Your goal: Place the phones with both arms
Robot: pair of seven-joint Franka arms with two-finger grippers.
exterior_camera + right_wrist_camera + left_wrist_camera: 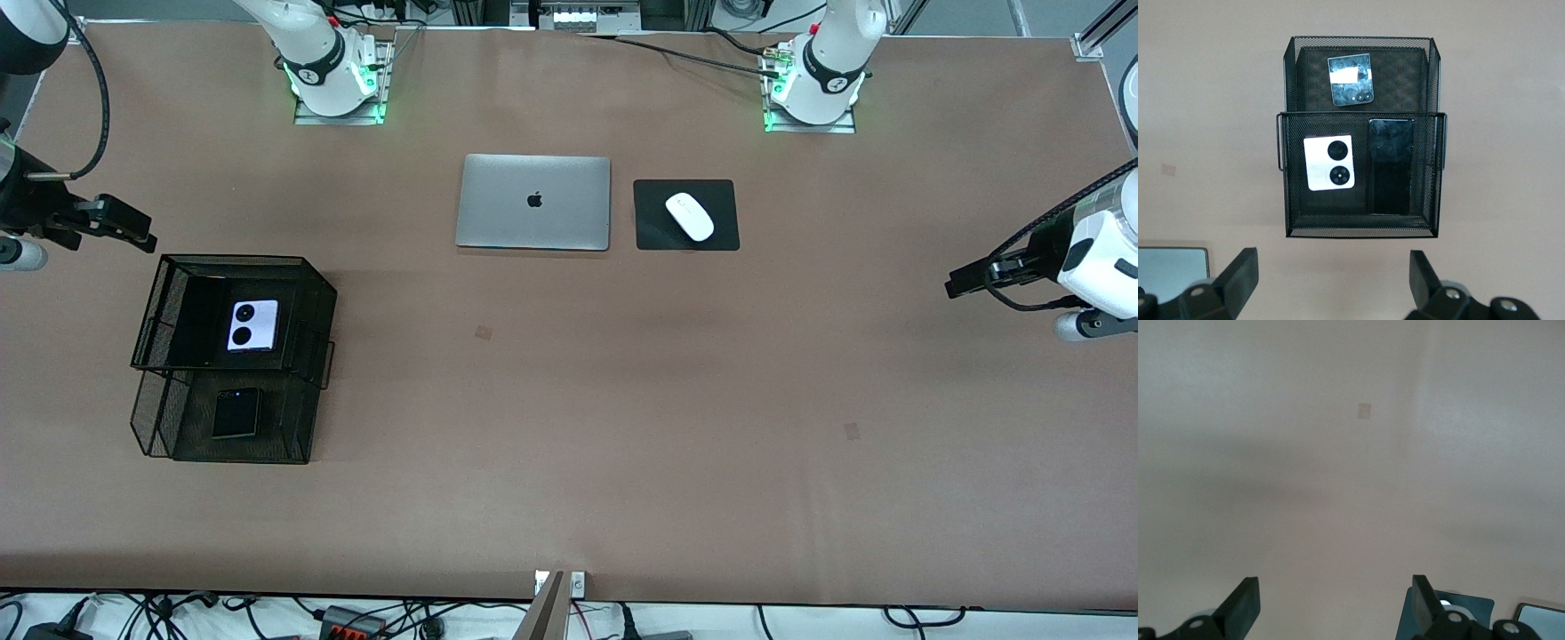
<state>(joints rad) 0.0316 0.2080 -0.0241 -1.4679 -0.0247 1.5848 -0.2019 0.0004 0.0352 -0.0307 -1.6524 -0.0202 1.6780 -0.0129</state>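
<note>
upper mesh tray (1358, 227): lilac-white phone (1329, 163), black slab (1390, 166); lower: squarish black phone (1350, 79); both claws apart.

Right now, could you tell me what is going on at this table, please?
Nothing is being handled. Three phones lie in a black mesh rack: a white phone and a long black phone on its upper tier, a small black phone on the lower. The right claw hangs open near the rack; the left claw waits open over bare table.

Left tool (1331, 607) fingers spread over bare table (1338, 467), mouse pad (1471, 607) corner, laptop (1541, 620) edge
</note>
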